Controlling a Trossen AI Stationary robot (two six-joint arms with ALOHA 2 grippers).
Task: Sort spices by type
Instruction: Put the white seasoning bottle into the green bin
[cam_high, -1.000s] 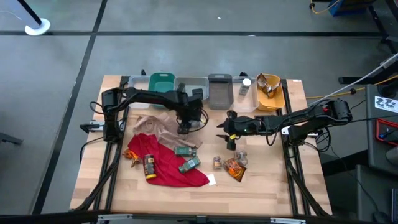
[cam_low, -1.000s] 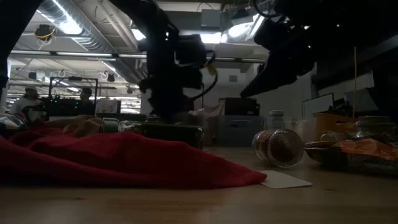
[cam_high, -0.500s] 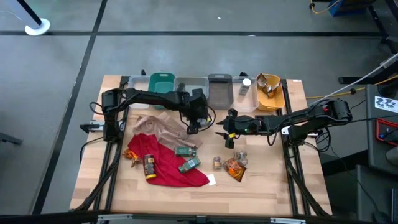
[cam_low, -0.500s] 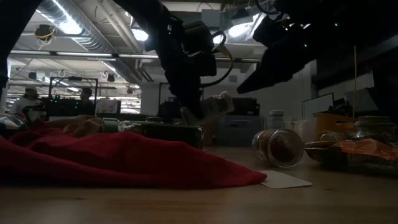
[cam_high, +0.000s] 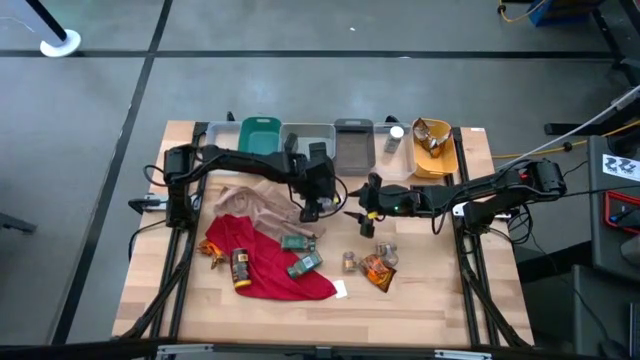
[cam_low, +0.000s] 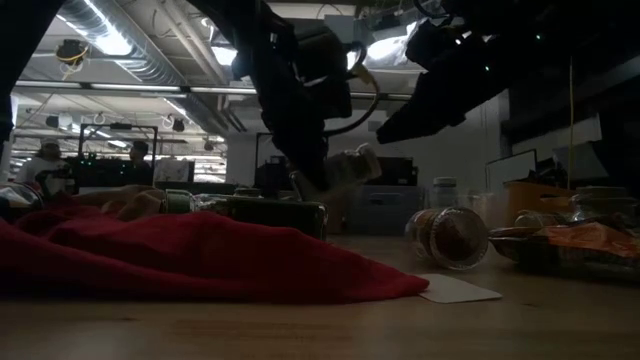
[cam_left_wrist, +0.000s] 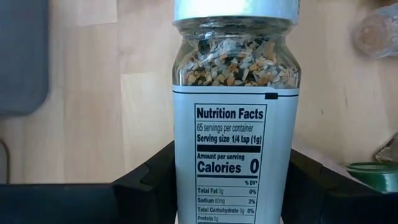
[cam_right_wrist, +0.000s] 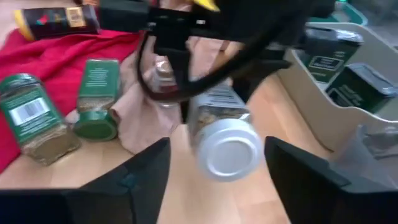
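My left gripper (cam_high: 313, 206) is shut on a glass jar (cam_left_wrist: 235, 112) of mixed flaky spice with a pale cap and a white nutrition label. It holds the jar above the table's middle, just right of the tan cloth (cam_high: 250, 205). In the low view the jar (cam_low: 350, 165) hangs tilted in the air. My right gripper (cam_high: 362, 215) is open and level, a little to the right of the jar. In its wrist view the jar's cap (cam_right_wrist: 231, 150) faces it, between and beyond its two fingers. My left gripper pinches the jar by the labelled lower half of its body (cam_left_wrist: 186, 186), one finger (cam_left_wrist: 146, 183) on each side. The fingers slant down from above and run along the jar's sides from its base end. The jar is lifted clear and tilted, its cap toward my right gripper.
Green jars (cam_high: 297, 242) (cam_high: 305, 264) and a yellow-capped bottle (cam_high: 240, 268) lie on the red cloth (cam_high: 275, 275). Small brown jars (cam_high: 350, 262) and an orange packet (cam_high: 378, 270) lie right of it. Teal (cam_high: 258, 135), grey (cam_high: 352, 148) and yellow (cam_high: 432, 150) bins line the far edge.
My left gripper has carried the jar a little to the right, toward my right gripper. The jar has tipped from near upright to slanted. My right gripper has shifted slightly toward the far edge.
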